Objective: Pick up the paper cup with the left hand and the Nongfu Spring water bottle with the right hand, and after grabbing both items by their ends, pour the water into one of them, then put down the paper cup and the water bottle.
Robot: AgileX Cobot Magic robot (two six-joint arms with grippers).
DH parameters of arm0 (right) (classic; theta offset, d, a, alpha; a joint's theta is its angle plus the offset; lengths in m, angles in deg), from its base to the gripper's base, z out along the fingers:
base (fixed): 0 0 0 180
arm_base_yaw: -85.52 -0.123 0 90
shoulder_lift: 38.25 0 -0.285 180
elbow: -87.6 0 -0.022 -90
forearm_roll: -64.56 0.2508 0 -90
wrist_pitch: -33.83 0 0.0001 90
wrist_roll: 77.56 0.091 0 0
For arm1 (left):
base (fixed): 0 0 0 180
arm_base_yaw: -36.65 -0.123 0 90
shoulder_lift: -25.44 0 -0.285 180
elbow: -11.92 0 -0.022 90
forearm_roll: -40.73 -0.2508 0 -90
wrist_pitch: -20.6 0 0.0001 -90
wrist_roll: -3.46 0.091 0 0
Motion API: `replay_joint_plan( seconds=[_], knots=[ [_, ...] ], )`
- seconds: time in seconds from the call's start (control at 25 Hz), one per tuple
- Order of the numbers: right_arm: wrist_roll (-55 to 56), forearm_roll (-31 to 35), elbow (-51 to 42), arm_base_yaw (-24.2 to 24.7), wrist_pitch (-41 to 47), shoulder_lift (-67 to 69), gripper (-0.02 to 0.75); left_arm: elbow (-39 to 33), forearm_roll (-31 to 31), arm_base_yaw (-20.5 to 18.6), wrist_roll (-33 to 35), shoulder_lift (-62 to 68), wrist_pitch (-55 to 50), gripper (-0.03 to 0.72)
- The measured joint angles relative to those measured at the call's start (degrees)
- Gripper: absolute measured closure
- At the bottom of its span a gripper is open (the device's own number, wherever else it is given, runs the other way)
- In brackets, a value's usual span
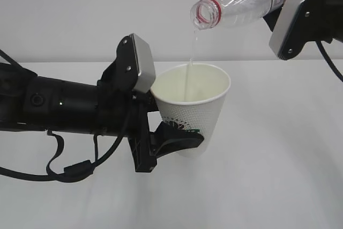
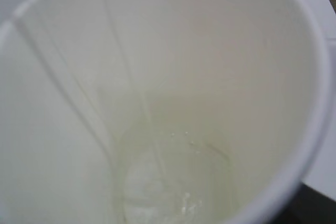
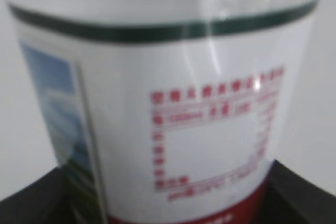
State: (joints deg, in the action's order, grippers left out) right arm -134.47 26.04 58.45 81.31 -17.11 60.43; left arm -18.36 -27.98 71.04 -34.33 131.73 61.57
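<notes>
Exterior view: our left hand [image 1: 179, 140] clamps the paper cup [image 1: 195, 112] low, mouth up under the spout. Our right hand [image 1: 300, 4] likely grips the Nongfu Spring water bottle [image 1: 241, 1] by its base, jaws cropped, tipped so water [image 1: 191, 52] streams in.

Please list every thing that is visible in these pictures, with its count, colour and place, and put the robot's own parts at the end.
White tapered paper cup: one, white with cream inside and dark green logo, centre, held above the table.
Clear ribbed plastic water bottle: one, clear with red neck ring and red-white label, top right, tilted mouth-down over the cup.
Water: one thin clear stream falling into the cup, pale pool at its bottom.
White table: one, white, below everything.
Left gripper: one, black, gripping the cup's lower wall.
Right gripper: one, black and grey, top right, holding the bottle.
</notes>
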Motion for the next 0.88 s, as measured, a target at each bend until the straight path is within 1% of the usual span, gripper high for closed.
replay_joint_plan(
  seconds=[0.88],
  knots=[
    [-0.12,0.00,0.00,0.00,0.00,0.00,0.216,0.00,0.00,0.00,0.00,0.00,0.00,0.195]
  ],
)
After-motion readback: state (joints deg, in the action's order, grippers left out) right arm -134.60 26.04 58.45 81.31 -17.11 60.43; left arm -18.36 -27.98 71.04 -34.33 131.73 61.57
